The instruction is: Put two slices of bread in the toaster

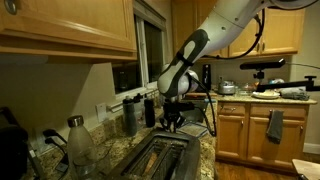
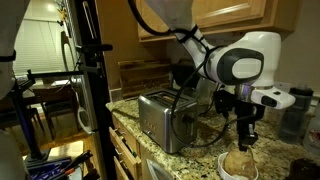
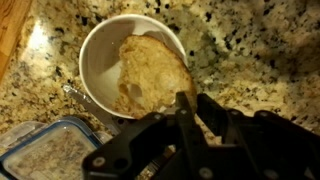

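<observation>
Wrist view: your end effector [image 3: 192,102] pinches the slice of bread [image 3: 150,70] by its edge in the bowl [image 3: 93,55]; that thin hold may tear or slip on lifting.

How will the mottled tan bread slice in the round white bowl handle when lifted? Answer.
Probably light and fairly stiff: the mottled tan bread slice holds its shape, propped up in the round white bowl. Its rough surface should grip, yet may crumble.
</observation>
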Motion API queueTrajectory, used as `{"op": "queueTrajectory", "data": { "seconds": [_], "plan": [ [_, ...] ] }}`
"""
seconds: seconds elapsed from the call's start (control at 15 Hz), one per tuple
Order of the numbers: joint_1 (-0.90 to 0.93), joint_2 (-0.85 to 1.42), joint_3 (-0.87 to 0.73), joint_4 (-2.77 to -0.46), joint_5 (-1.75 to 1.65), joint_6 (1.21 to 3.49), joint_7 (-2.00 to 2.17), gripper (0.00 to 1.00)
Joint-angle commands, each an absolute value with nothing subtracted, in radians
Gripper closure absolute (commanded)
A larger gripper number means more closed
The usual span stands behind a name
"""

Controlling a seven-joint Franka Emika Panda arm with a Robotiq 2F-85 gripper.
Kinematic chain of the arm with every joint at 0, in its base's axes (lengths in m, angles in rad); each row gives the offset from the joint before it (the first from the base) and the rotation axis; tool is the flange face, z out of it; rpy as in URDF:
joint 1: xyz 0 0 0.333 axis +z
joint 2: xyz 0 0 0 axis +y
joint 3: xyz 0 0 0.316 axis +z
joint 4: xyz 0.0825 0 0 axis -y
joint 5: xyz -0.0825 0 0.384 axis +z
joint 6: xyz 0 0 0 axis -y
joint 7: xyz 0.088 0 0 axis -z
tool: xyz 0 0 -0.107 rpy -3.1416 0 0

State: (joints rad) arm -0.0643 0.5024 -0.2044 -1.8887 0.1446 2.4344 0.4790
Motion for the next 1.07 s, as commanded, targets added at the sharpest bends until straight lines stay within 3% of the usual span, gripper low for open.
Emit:
{"op": "queueTrajectory", "data": {
  "seconds": [0.0, 1.0],
  "plan": [
    [-0.052, 0.421, -0.209, -1.941, 0.137, 2.471, 0.505, 0.9],
    [-0.038, 0.197, -0.202, -2.038, 0.136, 2.568, 0.576, 0.9]
  ]
}}
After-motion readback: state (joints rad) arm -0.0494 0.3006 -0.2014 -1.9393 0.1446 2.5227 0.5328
